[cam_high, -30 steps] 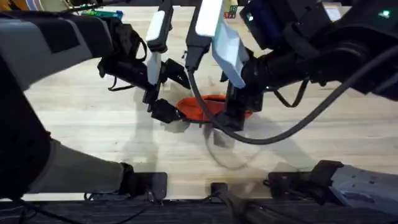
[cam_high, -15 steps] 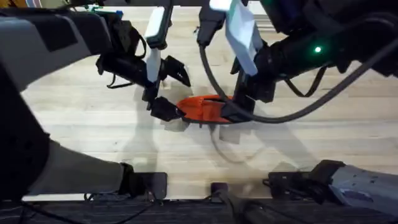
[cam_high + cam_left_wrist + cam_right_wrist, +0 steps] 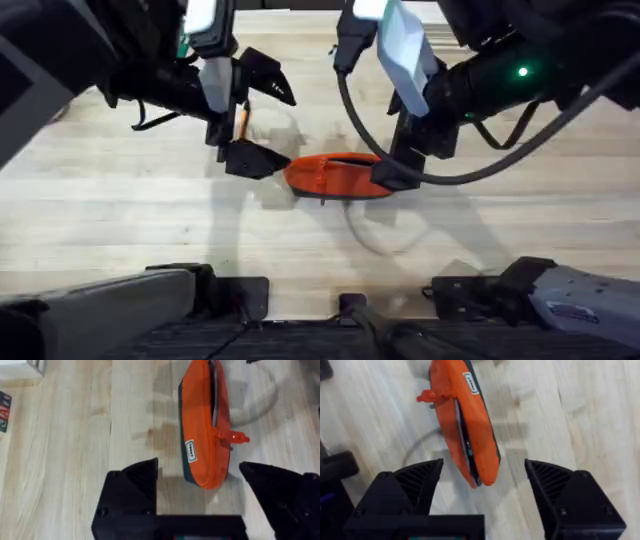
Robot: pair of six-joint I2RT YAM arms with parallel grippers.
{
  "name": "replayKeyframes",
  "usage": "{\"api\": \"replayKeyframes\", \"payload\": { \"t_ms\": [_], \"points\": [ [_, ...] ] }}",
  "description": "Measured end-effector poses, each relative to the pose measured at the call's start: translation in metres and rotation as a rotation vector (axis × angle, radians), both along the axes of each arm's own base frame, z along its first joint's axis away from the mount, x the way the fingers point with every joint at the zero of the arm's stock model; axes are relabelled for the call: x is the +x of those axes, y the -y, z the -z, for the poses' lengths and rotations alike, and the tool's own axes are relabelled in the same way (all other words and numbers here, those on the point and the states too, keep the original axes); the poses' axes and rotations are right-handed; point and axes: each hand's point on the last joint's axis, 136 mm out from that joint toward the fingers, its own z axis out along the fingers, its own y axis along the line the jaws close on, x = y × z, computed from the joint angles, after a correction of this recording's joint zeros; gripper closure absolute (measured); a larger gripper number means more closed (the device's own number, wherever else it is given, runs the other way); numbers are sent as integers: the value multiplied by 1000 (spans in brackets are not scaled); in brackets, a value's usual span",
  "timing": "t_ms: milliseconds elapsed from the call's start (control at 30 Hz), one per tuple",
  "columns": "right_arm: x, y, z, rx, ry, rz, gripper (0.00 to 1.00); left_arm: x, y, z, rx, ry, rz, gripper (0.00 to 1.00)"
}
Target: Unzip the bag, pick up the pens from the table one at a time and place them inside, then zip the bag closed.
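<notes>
The orange bag (image 3: 338, 177) lies lengthwise on the wooden table (image 3: 120, 200), between the two grippers. In the overhead view the left gripper (image 3: 250, 125) hangs over the bag's left end, and the right gripper (image 3: 395, 170) is over its right end.

In the left wrist view the left gripper (image 3: 200, 477) has its two black fingers (image 3: 132, 490) spread wide, holding nothing; the end of the bag (image 3: 207, 425) sits in the gap between them, just beyond the fingertips. The zipper runs along the bag's top and looks partly parted into a dark slit, with a small orange pull (image 3: 234, 437) sticking out to one side and a small white label (image 3: 191, 450) on the fabric. A dark strip shows along the bag's lower edge.

In the right wrist view the right gripper (image 3: 485, 472) is likewise wide apart and empty, with the other end of the bag (image 3: 465, 420) reaching down between its fingers (image 3: 417, 480). Neither gripper touches the bag.

In the overhead view a thin orange pen (image 3: 240, 122) shows beside the left gripper, mostly covered by the arm; whether it lies on the table or is carried cannot be made out. The right end of the bag is hidden under the right gripper, and the inside of the bag cannot be seen.
</notes>
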Motion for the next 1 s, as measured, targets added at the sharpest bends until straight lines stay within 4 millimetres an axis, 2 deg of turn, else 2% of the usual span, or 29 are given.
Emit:
{"api": "replayKeyframes", "payload": {
  "t_ms": [200, 267, 300, 467, 567, 600, 1000],
  "points": [
    [0, 5, 2, -28, 4, 10, 6, 2, -4, 0, 0, 0, -14, 6],
    [0, 4, 2, -30, 5, 6, 65, 2, -4, 0, 0, 0, -14, 6],
    [-2, 3, 2, -29, 4, 1, 288, 2, -4, 0, 0, 0, -14, 7],
    [-4, 2, 2, -24, -8, -3, 641, 2, -4, 0, 0, 0, -14, 7],
    [-5, 1, 2, -22, -9, -6, 911, 2, -4, 0, 0, 0, -14, 7],
    [-5, 1, 2, -21, -11, -5, 954, 2, -4, 0, 0, 0, -14, 8],
    [-11, 5, 5, -50, -13, -77, 972, 3, -4, 0, 0, 5, -14, 7]
  ]
}}
